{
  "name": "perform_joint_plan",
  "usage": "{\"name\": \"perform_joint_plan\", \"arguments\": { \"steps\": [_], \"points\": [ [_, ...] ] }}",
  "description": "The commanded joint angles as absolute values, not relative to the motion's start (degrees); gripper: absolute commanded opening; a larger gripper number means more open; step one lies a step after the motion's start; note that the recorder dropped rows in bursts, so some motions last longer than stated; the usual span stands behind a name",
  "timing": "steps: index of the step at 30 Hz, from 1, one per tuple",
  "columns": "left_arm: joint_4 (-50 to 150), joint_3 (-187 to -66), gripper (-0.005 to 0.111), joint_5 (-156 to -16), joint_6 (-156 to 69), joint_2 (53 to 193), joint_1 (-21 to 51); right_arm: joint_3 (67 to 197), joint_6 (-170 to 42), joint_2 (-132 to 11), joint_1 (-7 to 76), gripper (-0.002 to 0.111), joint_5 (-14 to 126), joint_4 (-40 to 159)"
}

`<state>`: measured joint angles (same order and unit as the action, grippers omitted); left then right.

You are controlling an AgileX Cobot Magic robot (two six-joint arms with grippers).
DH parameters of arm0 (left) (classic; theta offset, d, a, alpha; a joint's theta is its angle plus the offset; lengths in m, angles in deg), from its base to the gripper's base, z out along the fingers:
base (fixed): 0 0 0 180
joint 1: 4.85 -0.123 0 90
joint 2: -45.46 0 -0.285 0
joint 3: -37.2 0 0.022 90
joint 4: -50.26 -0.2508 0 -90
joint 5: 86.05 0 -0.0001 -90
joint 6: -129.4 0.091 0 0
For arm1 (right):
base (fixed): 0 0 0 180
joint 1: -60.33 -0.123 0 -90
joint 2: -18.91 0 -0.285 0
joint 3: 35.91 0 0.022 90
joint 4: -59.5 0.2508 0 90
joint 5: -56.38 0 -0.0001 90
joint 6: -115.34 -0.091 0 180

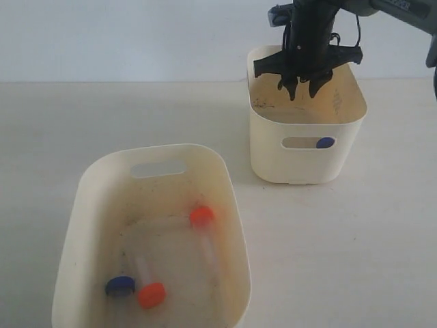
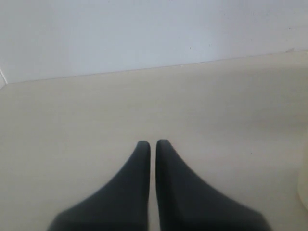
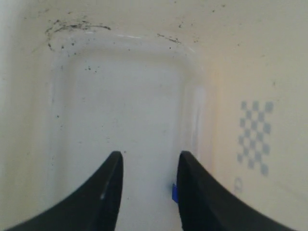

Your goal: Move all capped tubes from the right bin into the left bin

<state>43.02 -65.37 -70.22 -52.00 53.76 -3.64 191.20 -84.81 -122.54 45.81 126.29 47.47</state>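
R claw (image 1: 303, 92) hangs in right bin (image 1: 300, 167), jaws part-open, nothing gripped. One blue-capped tube (image 1: 326, 143) lies on the bin floor, seen thru the handle slot. Three tubes (image 1: 202, 216) in left bin (image 1: 109, 167). L claw (image 2: 153, 144) pinched together, empty, over surface (image 2: 72, 110).

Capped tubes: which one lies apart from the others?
The blue-capped tube, showing through the handle slot of the right bin; the other three tubes lie together in the left bin.
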Motion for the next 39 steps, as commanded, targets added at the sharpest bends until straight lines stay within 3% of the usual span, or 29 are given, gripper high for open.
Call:
{"name": "perform_joint_plan", "arguments": {
  "steps": [1, 7, 9, 10, 12, 39],
  "points": [
    [43.67, -65.58, 0.004, -71.07, -52.67, 53.77, -3.71, 191.54, -85.77, -123.67, 46.02, 0.037, 126.35, 44.96],
    [43.67, -65.58, 0.004, -71.07, -52.67, 53.77, -3.71, 191.54, -86.17, -124.4, 46.02, 0.037, 126.35, 43.37],
    [43.67, -65.58, 0.004, -71.07, -52.67, 53.77, -3.71, 191.54, -86.72, -124.79, 46.02, 0.047, 126.35, 43.35],
    [43.67, -65.58, 0.004, -71.07, -52.67, 53.77, -3.71, 191.54, -86.62, -125.03, 46.02, 0.062, 126.35, 43.35],
    [43.67, -65.58, 0.004, -71.07, -52.67, 53.77, -3.71, 191.54, -86.61, -125.43, 46.02, 0.075, 126.35, 43.26],
    [43.67, -65.58, 0.004, -71.07, -52.67, 53.77, -3.71, 191.54, -87.89, -129.25, 45.52, 0.071, 126.35, 40.66]
  ]
}}
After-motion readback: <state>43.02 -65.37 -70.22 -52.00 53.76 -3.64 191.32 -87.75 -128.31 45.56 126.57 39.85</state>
